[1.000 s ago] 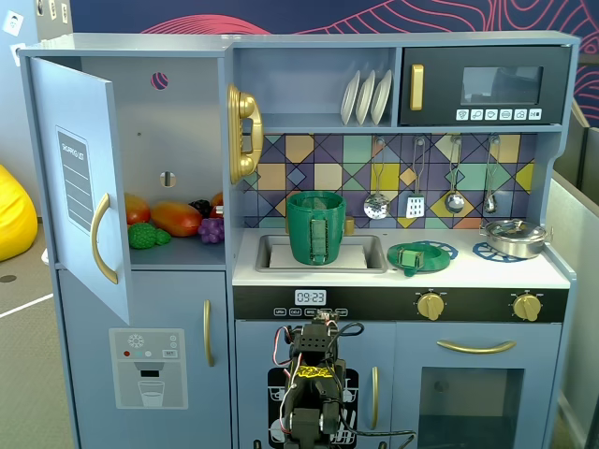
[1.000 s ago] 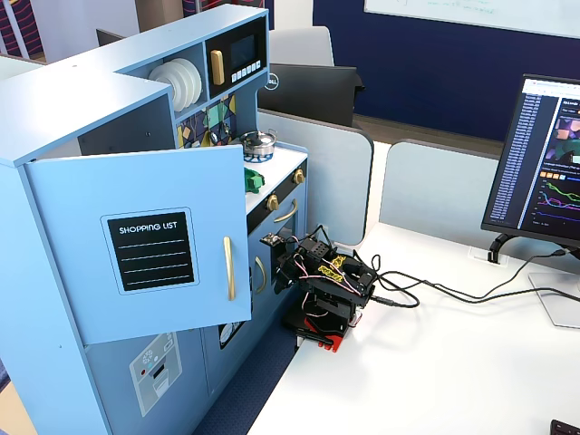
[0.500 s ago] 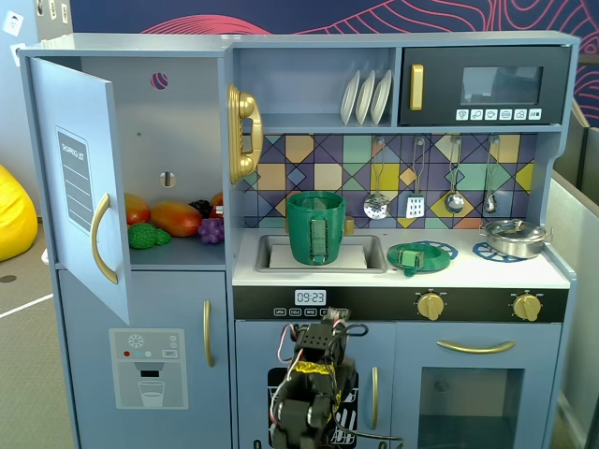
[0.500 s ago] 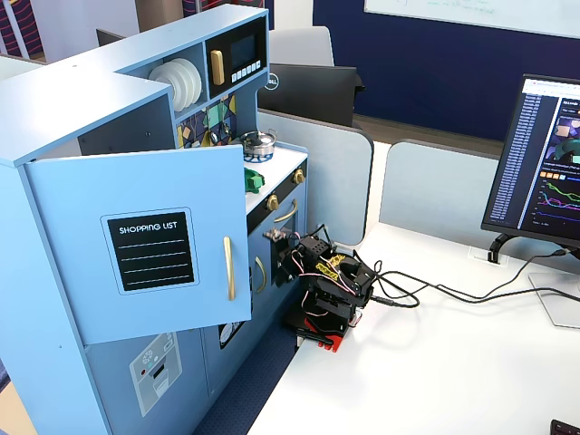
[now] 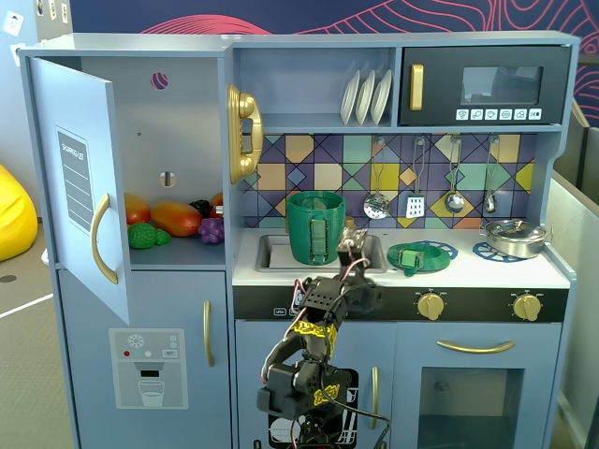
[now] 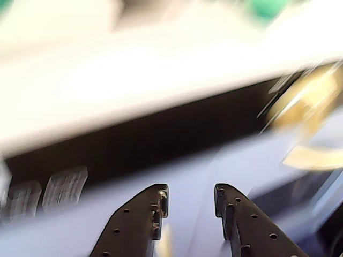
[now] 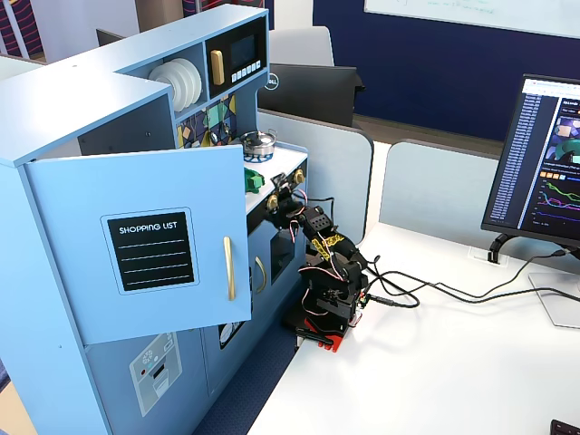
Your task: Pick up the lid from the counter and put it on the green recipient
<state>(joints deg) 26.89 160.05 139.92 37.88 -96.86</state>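
lid (image 5: 409,255) is judged light, stiff and slippery plastic; its raised centre knob is best pinched. gripper (image 6: 188,199) jaws are seen apart, empty.

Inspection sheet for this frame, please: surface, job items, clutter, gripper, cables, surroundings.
Surface: white toy kitchen counter with a sink.
Job's things: lid lies on the counter right of the sink in a fixed view; green recipient stands upright in the sink, uncovered.
Clutter: silver pot on the far right burner; utensils hang on the backsplash.
Gripper: gripper open, empty, blurred wrist view, short of the lid.
Cables: black leads trail across the desk.
Surroundings: fridge door open with toy food inside; monitor on desk.
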